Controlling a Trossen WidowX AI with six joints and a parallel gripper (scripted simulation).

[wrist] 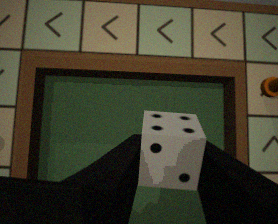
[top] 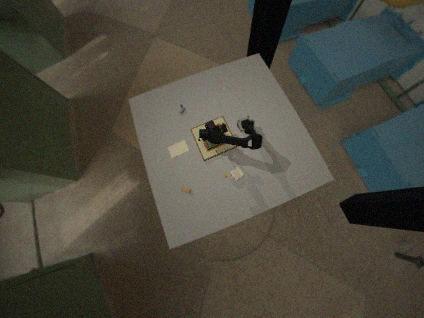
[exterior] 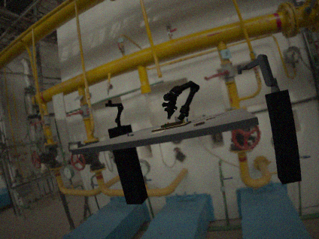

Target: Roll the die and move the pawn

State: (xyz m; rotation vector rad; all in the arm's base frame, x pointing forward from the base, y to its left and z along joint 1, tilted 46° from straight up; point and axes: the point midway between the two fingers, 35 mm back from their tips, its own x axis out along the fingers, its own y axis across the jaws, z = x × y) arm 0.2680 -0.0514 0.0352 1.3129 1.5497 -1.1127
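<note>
- Running across the pale back wall [exterior: 211,13] are thick yellow pipes [exterior: 195,41], with red valve wheels [exterior: 245,138] hanging lower down.
- Blue blocks [top: 350,58] are lying on the worn concrete floor [top: 280,278] to one side of the room, and large green blocks [top: 30,118] are standing on the other side.
- Two black posts [top: 270,13] are standing at the edges of the scene, each carrying a small camera arm in the exterior view.
- A square grey surface [top: 280,198] is sitting in the middle of the room, catching the arm's long shadow.
- The black arm [top: 245,140] is reaching from near the surface's centre out over the game board [top: 202,150].
- The board's brown-framed green tray [wrist: 100,120] is lying right under the wrist camera, ringed by squares with arrows.
- A pale card [top: 178,148] is lying just beside the board, and another pale piece [top: 237,173] is lying near the arm's shadow.
- The jaws are gripping the white die [wrist: 172,150] from both sides above the tray, two pips showing on top.
- An orange pawn [wrist: 270,86] is peeking in at the right edge of the track.
</note>
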